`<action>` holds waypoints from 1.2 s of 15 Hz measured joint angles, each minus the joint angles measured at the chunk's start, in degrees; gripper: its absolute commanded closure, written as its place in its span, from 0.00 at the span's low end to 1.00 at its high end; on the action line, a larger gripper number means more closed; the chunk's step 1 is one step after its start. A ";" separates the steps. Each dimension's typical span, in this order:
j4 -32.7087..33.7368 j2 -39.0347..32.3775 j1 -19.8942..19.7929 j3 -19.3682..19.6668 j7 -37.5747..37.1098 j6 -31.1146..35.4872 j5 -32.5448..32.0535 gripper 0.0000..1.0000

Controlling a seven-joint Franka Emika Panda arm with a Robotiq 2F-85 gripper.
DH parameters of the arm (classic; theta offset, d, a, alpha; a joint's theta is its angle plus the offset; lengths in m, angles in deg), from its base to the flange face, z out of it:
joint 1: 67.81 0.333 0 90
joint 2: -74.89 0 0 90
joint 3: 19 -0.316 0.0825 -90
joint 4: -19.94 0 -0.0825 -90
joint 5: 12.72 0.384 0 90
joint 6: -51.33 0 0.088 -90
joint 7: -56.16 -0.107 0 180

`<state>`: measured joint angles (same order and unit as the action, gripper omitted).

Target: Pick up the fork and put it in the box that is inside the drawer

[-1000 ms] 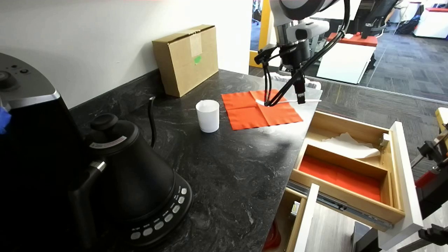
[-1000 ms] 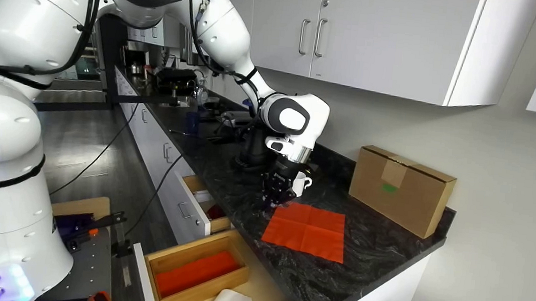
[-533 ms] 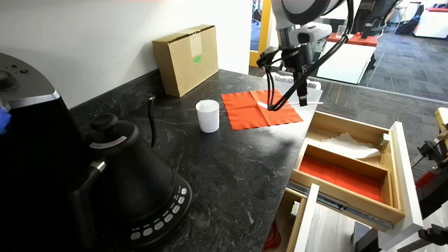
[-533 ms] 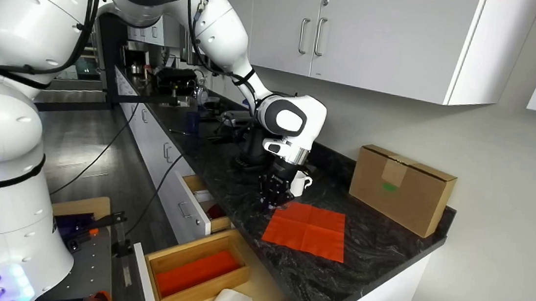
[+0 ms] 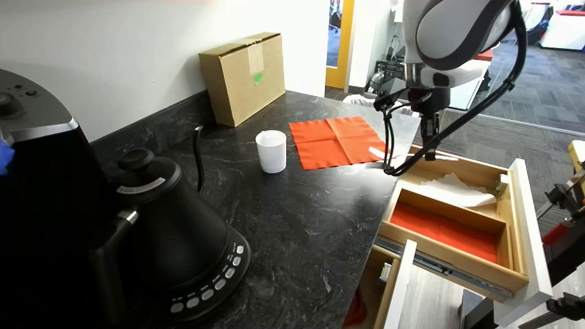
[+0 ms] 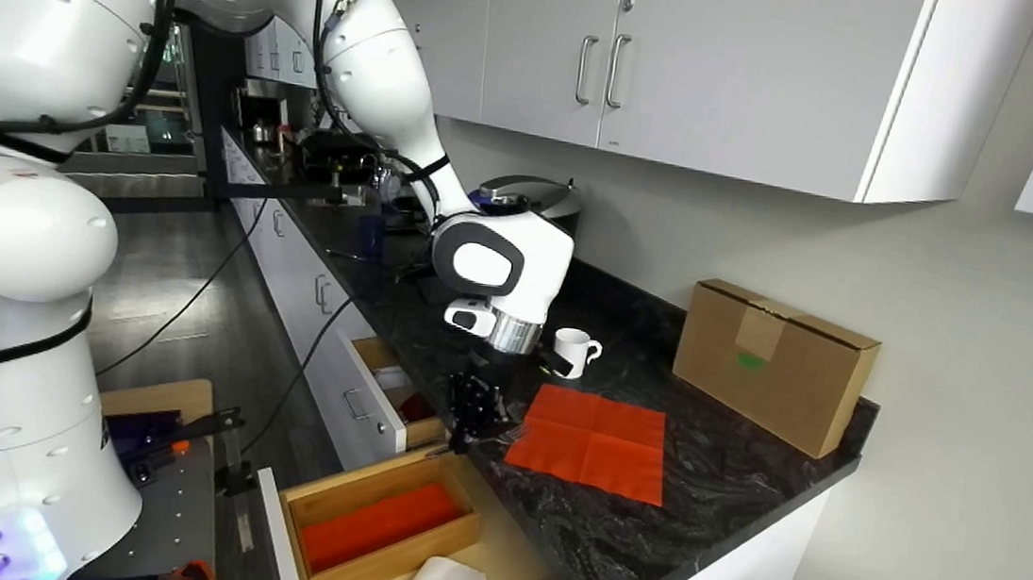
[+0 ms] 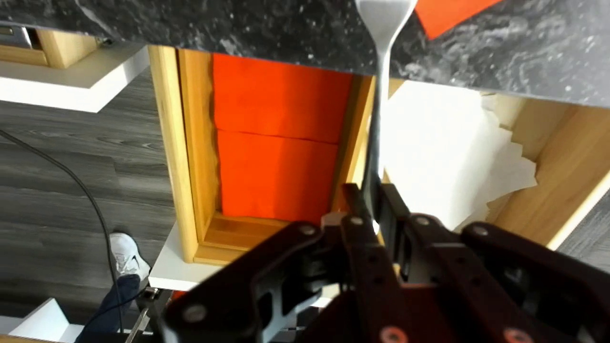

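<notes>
The step in hand looks like the carry: bringing the fork (image 7: 381, 95) over the box (image 7: 202, 143) inside the drawer (image 5: 531, 219). The fork runs nearly along the box's long walls, so it probably needs little turning. Better to draw it first toward the box's outer end, until the head clears the table (image 5: 292, 228), which hides the box's inner end in the wrist view; then shift it sideways above the red bottom. Going down sooner may catch the head on the table's edge, while pulling too far out could knock the handle's tail on the box's outer wall. Bring it down level, close to the red bottom, and part the fingers (image 7: 395, 200) gently so it settles flat. The paper (image 7: 443, 143) lies just beside the box, and a fork let go too early would likely land there.

The fingers are narrow, pinching the fork's handle between them. The head reaches ahead of them toward the cloth (image 5: 338, 141), inward of the box; a length of handle sticks out behind. In the wrist view the fork crosses the box's wall on the paper's side, above the box and not in it.
</notes>
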<state>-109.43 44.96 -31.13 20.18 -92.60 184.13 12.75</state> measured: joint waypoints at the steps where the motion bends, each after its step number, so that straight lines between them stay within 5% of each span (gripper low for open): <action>1: -1.61 0.57 1.71 1.22 0.00 0.76 0.67 0.97; 9: -7.61 4.16 11.50 7.12 0.00 1.46 1.65 0.97; 18: -14.54 5.89 16.23 10.88 0.00 0.31 4.96 0.97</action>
<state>-123.97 50.85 -14.90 31.06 -92.60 184.45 17.71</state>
